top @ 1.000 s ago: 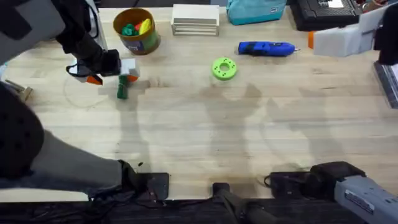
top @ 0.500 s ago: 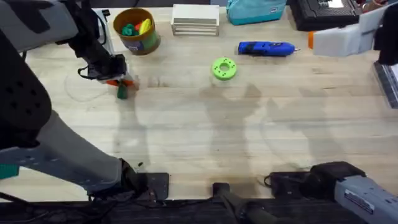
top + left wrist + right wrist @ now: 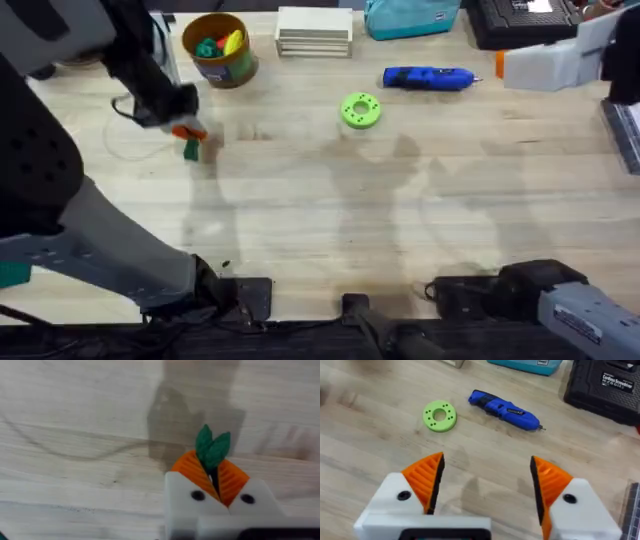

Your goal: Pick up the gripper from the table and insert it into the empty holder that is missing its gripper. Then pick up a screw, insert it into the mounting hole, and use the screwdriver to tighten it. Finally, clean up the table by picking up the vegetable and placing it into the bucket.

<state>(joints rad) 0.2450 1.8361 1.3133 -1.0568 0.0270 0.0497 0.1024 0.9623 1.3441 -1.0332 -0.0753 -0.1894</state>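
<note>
Vegetable (image 3: 212,449) now sits pinched between the left gripper (image 3: 214,476)'s closed fingers, lifted off the tabletop (image 3: 400,220) since a second ago, near the bucket (image 3: 219,50), so drop-off looks next; right gripper (image 3: 485,482) gapes wide.

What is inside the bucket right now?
In the overhead view the bucket holds a green toy piece and a yellow toy piece. Whatever lies beneath them is covered. The left gripper holds the vegetable outside it, above the table.
</note>
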